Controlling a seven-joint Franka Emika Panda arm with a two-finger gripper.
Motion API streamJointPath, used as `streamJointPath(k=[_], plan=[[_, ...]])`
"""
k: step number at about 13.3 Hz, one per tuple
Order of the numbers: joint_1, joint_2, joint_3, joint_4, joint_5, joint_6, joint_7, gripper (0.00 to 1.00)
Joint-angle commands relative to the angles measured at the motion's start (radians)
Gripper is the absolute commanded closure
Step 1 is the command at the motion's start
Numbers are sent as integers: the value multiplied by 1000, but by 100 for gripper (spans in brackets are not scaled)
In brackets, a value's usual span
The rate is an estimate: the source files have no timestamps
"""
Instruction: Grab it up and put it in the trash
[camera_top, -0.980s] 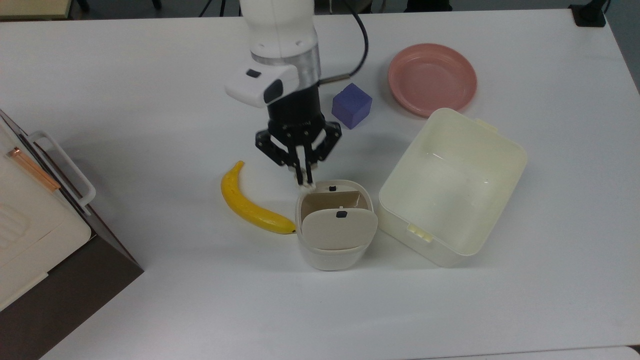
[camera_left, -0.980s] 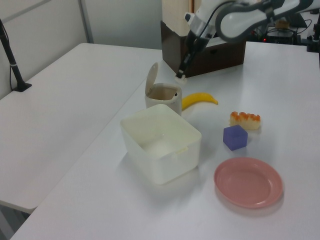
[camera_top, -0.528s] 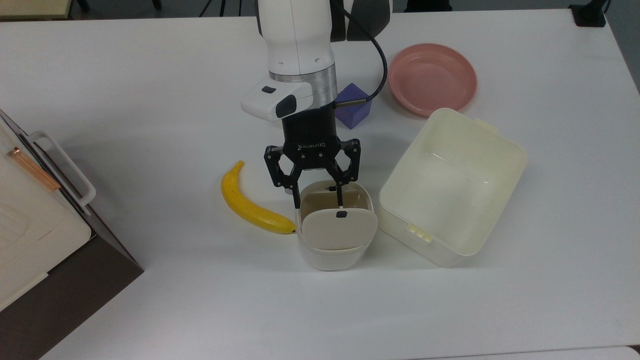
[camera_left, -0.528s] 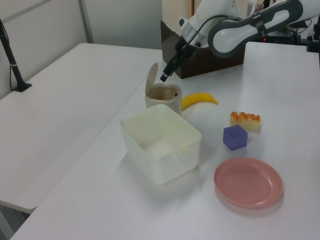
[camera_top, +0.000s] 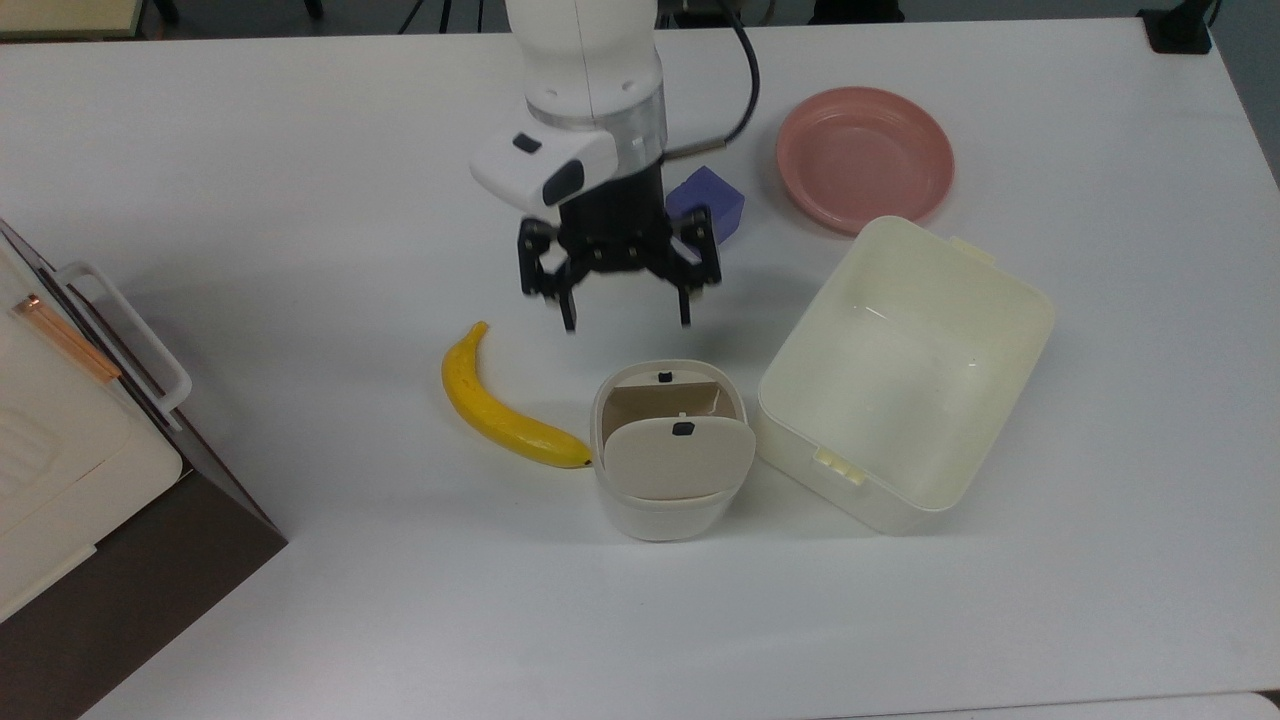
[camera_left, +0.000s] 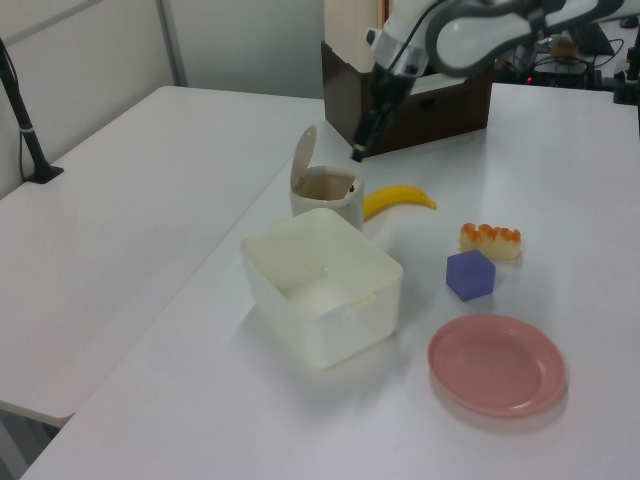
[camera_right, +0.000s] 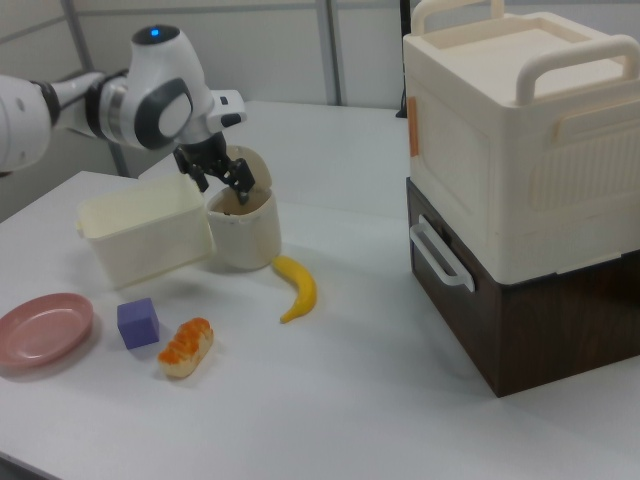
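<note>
The trash (camera_top: 662, 512) is a small white bin with its beige flap lid (camera_top: 678, 458) tipped up, so the brown inside shows. It also stands in the left view (camera_left: 325, 192) and the right view (camera_right: 245, 236). The paper wad is out of view. My gripper (camera_top: 627, 322) hangs open above the table, just past the bin toward the top view's top, with nothing between its fingers. In the left view the gripper (camera_left: 357, 152) is above and to the right of the bin. The right view has the gripper (camera_right: 226, 186) over the bin's rim.
A banana (camera_top: 490, 405) lies left of the bin in the top view, and a cream tub (camera_top: 850, 498) stands right of it. A purple cube (camera_top: 715, 200) and pink plate (camera_top: 865, 158) sit behind. An orange-topped bread piece (camera_right: 186, 347) lies near the cube. A cream-and-brown storage box (camera_top: 60, 450) stands at the top view's left.
The gripper was shut on the paper wad at the bin's rim, opened over the bin, then rose and drew back toward the top view's top. The wad no longer shows.
</note>
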Motion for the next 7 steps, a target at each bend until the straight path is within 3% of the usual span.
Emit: streamJointPath(k=[1,4,7], plan=[[-7,-124,-6,-15,-98,-355,21,0],[-27,-204,-3,-19,-101,-470,10,0],[-28,-233,6,-23,-171,-540,10,0]])
